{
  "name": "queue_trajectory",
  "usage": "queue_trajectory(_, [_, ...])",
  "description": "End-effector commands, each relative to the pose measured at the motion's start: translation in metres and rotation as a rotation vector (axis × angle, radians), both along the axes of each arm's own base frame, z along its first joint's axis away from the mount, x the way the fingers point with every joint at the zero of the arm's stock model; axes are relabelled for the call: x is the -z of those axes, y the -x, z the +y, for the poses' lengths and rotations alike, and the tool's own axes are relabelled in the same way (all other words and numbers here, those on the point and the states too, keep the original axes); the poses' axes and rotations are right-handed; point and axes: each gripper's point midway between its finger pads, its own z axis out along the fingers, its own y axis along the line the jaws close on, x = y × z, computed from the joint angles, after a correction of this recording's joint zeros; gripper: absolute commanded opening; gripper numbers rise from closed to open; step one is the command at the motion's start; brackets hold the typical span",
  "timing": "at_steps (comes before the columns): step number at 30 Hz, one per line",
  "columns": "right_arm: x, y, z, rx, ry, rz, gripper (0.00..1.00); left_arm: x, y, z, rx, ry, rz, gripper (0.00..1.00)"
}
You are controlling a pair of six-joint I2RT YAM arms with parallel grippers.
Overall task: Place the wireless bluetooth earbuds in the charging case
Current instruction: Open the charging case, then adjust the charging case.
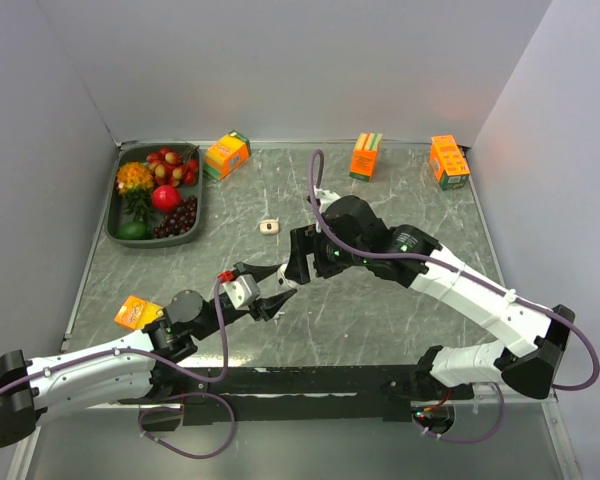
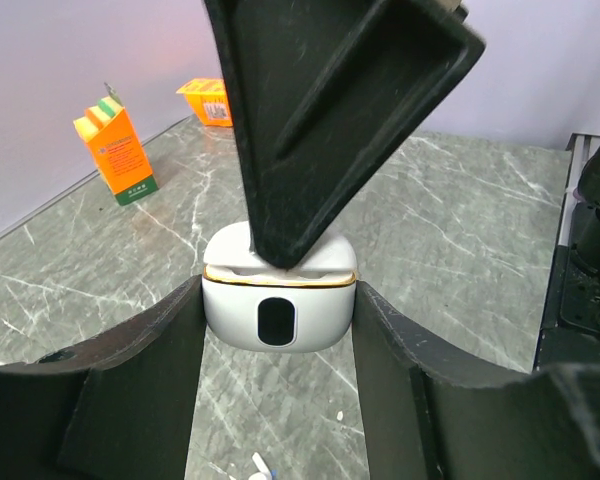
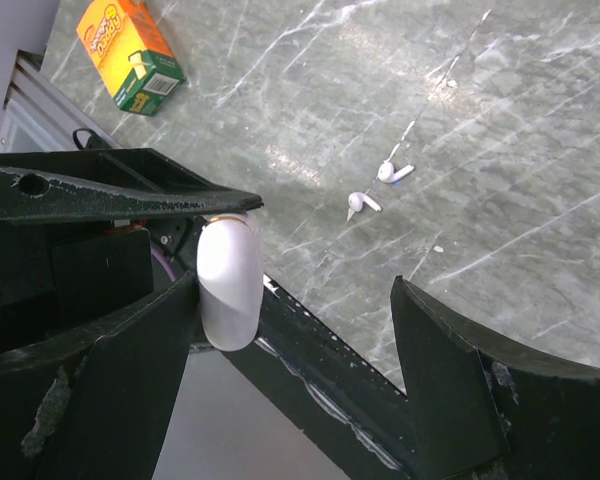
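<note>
While left pincer (image 2: 279, 292) clamps white charging case (image 2: 278, 322), right pincer (image 3: 292, 292) gapes wide, one finger touching case rim.

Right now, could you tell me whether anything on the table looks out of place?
Yes: two earbuds lie loose on the table, outside the charging case held in the left pincer. An orange carton near the left arm also appears to lie flat.

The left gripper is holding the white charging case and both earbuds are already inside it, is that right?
No. The left gripper does hold the white charging case, but both earbuds lie loose on the table, as the right wrist view shows.
</note>
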Motion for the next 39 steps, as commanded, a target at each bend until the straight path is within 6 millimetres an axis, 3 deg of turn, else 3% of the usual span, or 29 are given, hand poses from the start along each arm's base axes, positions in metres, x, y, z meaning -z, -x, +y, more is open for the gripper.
queue_trajectory(1, [-0.013, -0.002, -0.007, 0.023, -0.034, -0.032, 0.85, -0.016, -0.001, 0.003, -0.019, 0.052, -0.016, 0.01])
queue_trajectory(23, [-0.012, -0.011, -0.026, 0.082, -0.038, -0.044, 0.85, -0.019, -0.001, 0.004, -0.022, 0.058, -0.01, 0.01])
queue_trajectory(32, [-0.063, -0.003, -0.009, 0.015, -0.272, -0.146, 0.83, -0.012, -0.002, 0.003, -0.023, 0.052, 0.007, 0.01])
queue_trajectory(39, [-0.049, -0.006, 0.007, -0.018, -0.259, -0.084, 0.73, -0.016, -0.003, 0.0, -0.017, 0.054, 0.002, 0.01])
